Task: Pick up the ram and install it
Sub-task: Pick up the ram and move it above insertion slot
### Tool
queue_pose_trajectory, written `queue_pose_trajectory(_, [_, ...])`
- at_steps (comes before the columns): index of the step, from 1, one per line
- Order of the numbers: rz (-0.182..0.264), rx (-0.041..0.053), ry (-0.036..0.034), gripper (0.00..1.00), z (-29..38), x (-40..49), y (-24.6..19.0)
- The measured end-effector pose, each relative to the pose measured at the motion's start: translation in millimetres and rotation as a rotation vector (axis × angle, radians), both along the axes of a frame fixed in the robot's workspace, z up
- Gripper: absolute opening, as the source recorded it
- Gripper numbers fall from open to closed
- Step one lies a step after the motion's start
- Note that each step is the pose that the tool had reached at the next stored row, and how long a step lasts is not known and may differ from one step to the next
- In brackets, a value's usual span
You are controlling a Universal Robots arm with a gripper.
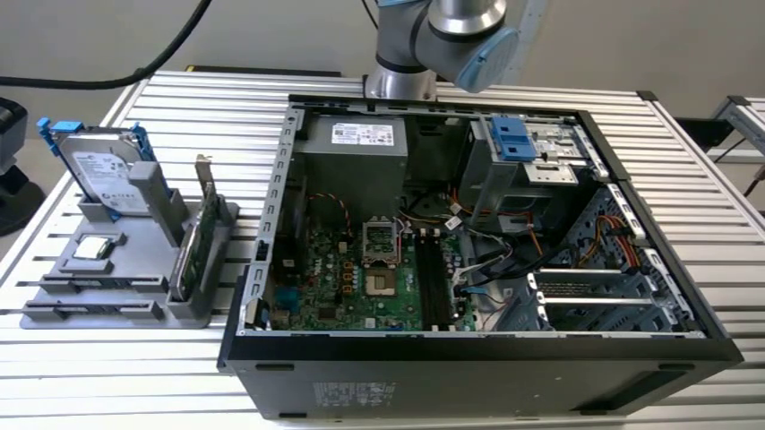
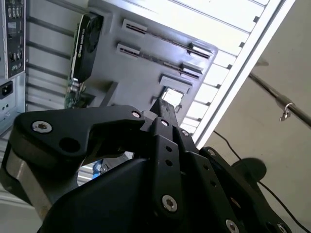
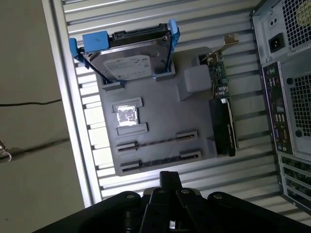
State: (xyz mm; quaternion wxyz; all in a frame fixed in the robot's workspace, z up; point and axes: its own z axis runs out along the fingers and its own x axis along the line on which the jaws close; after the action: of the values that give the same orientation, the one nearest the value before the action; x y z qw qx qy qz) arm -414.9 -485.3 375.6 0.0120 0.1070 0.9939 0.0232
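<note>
The ram shows as two thin dark sticks standing on edge in the slots of a grey holder tray [image 3: 160,121], one stick [image 3: 156,141] beside the other [image 3: 158,158]. In the second wrist view the same sticks [image 2: 160,35] lie far beyond my fingertips. In the exterior view they sit at the tray's front [image 1: 90,285], on the exterior view's left of the open computer case [image 1: 478,349]. My gripper [image 3: 168,178] hangs high above the tray's edge, shut with nothing in it; its black fingers [image 2: 163,109] come together in one bar. The motherboard's memory slots [image 1: 433,282] lie inside the case.
On the tray stand a silver hard drive with blue rails [image 3: 129,56], a green expansion card with a metal bracket [image 3: 221,111] and a small square chip [image 3: 127,114]. The arm's joint [image 1: 460,31] is above the case's far side. The slatted table ends close beside the tray [image 3: 68,121].
</note>
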Motion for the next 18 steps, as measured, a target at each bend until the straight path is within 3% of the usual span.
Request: queue_pose_trajectory(18, [-0.063,0.0,0.0,0.0,0.0,-0.3,0.0])
